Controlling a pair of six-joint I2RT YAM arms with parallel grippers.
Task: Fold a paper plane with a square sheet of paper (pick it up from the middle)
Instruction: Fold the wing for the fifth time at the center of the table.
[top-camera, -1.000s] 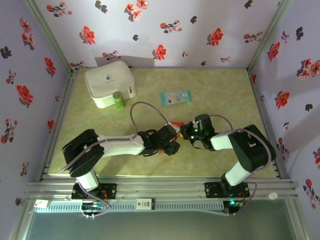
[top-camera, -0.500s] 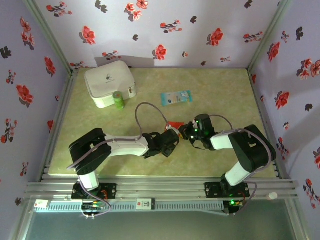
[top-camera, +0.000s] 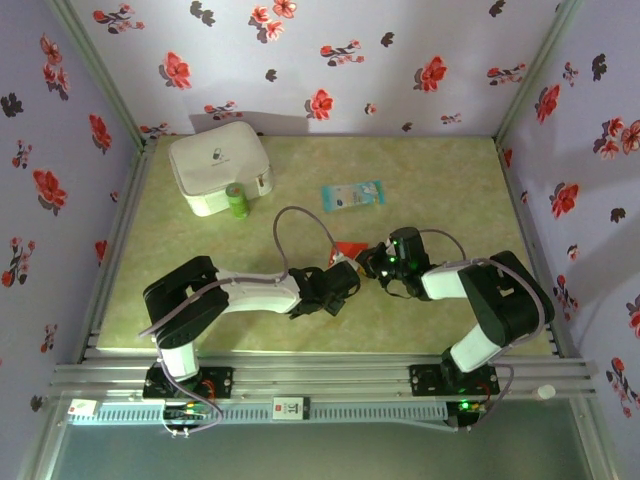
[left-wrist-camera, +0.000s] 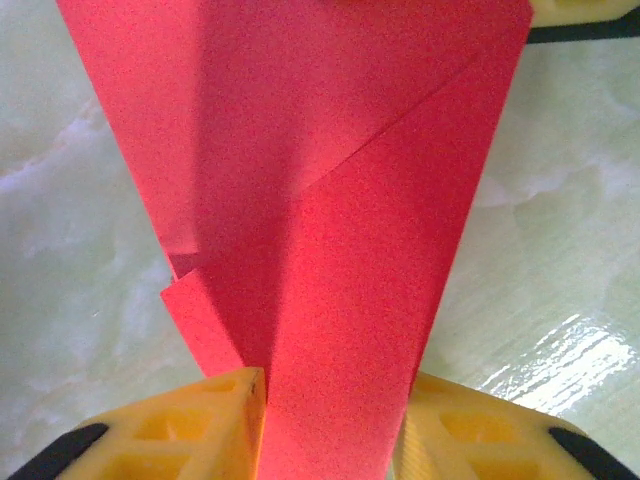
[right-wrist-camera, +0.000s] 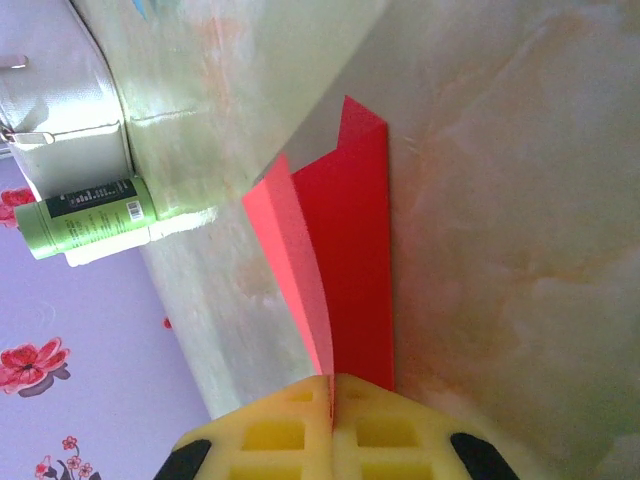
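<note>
The square sheet of paper (top-camera: 349, 248) is folded into a narrow bright red shape with a diagonal crease, held low over the table's middle between both grippers. In the left wrist view the red paper (left-wrist-camera: 330, 200) runs up from between the yellow fingers (left-wrist-camera: 190, 425) of my left gripper (left-wrist-camera: 335, 430). Its jaws stand apart, one on each side edge of the strip. My right gripper (right-wrist-camera: 332, 385) is shut on the paper's (right-wrist-camera: 350, 260) end, its two layers splaying apart above the pads. From above, the left gripper (top-camera: 343, 274) and right gripper (top-camera: 373, 262) nearly meet.
A white boxy case (top-camera: 218, 165) stands at the back left with a green bottle (top-camera: 237, 200) at its front. A pale blue packet (top-camera: 352, 194) lies behind the grippers. Flowered walls close the table on three sides.
My left arm has moved down, closer to the table, and its jaws have narrowed around the paper. The right arm has stayed still, shut on the paper.
</note>
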